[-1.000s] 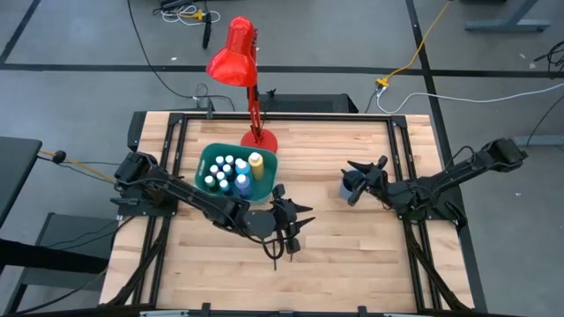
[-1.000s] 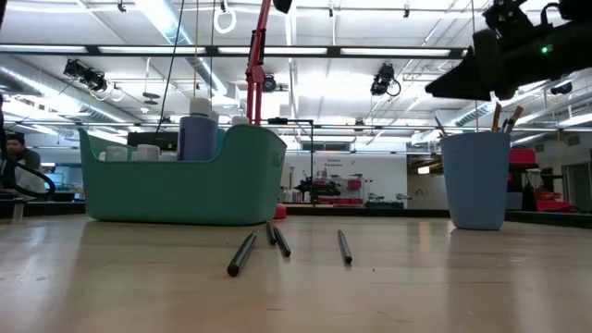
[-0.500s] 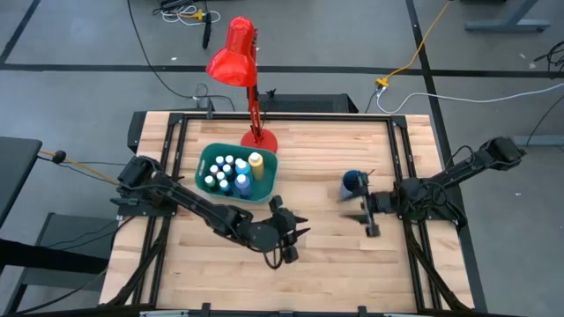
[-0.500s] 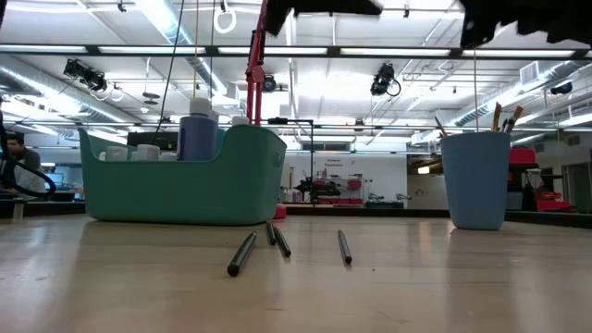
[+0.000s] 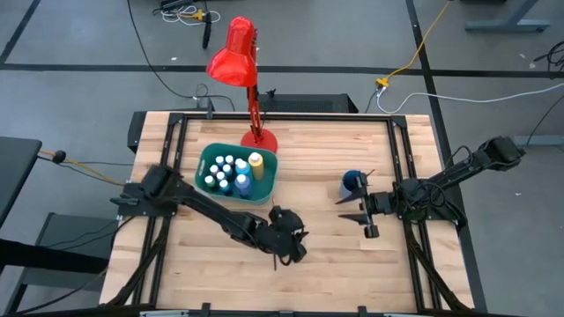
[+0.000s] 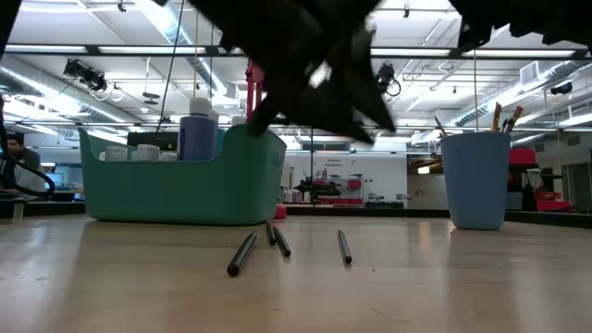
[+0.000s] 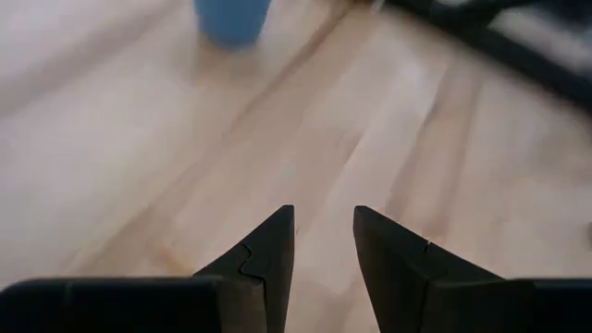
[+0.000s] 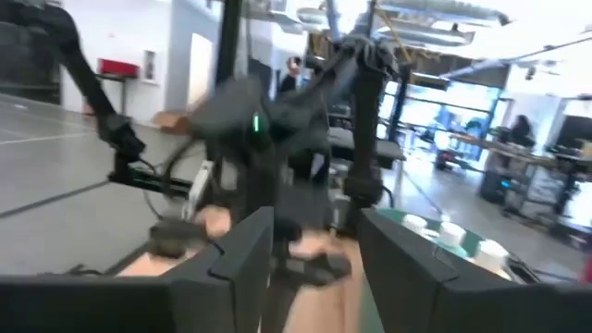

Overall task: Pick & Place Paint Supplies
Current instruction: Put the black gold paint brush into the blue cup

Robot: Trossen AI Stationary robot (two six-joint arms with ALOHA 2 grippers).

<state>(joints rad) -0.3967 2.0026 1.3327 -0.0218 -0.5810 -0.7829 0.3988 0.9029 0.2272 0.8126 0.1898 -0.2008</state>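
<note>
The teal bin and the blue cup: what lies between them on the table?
In the low view, brushes lie on the wood between teal bin and blue cup.

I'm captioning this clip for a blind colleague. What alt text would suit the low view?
Table-level view: four dark brushes lie on the wooden table in front of a teal bin holding white-capped paint bottles. A blue cup with brushes in it stands to the right, and a blurred dark robot arm crosses overhead.

White-capped paint bottles (image 5: 227,173) stand in a teal plastic bin (image 5: 268,188) at the wooden desk's (image 5: 317,150) left-centre, with a red lamp (image 5: 236,53) behind it. Thin dark brushes (image 6: 277,241) lie on the desk in front of the bin. A small blue cup (image 5: 352,183) stands well to the right.
</note>
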